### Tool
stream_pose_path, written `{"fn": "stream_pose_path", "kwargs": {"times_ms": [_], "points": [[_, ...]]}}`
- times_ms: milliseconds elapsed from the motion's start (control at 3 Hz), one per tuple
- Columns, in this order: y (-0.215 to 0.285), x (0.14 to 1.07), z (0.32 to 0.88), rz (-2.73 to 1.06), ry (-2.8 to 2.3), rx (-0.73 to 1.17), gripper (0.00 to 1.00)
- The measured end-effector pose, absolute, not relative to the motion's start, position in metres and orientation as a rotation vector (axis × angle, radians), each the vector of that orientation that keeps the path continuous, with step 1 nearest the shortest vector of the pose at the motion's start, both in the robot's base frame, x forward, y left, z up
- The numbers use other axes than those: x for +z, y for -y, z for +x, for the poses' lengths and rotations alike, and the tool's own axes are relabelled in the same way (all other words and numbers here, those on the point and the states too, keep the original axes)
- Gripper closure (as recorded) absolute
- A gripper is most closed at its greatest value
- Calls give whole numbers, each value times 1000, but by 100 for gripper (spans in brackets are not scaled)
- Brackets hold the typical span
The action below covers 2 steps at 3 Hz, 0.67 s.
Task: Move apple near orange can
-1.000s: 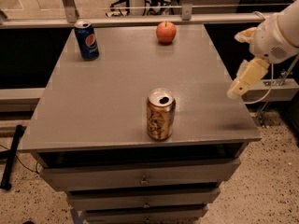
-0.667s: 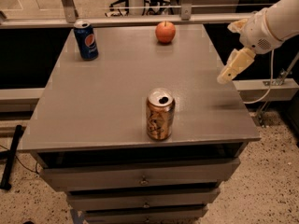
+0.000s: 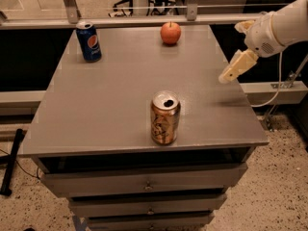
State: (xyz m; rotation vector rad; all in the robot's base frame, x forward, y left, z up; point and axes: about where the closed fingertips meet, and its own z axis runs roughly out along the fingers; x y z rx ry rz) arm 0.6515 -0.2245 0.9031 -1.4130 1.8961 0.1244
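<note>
The gripper (image 3: 237,67) hung over the right edge of the grey cabinet top (image 3: 96,114), on the white arm (image 3: 281,28) that reached in from the right. It was released. The apple (image 3: 170,32) sat at the far edge of the top, left of the gripper and well apart from it. The orange can (image 3: 165,118) stood upright near the front edge, its tab opened, well apart from the apple. The blue Pepsi can (image 3: 89,41) stood upright at the far left corner. Drawers (image 3: 144,182) lay below the top.
</note>
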Motion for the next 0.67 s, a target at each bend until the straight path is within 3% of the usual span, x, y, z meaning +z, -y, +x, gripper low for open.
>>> {"fn": "stream_pose_path", "kwargs": {"times_ms": [667], "points": [[208, 897, 771, -1102, -1704, 225, 0]]}}
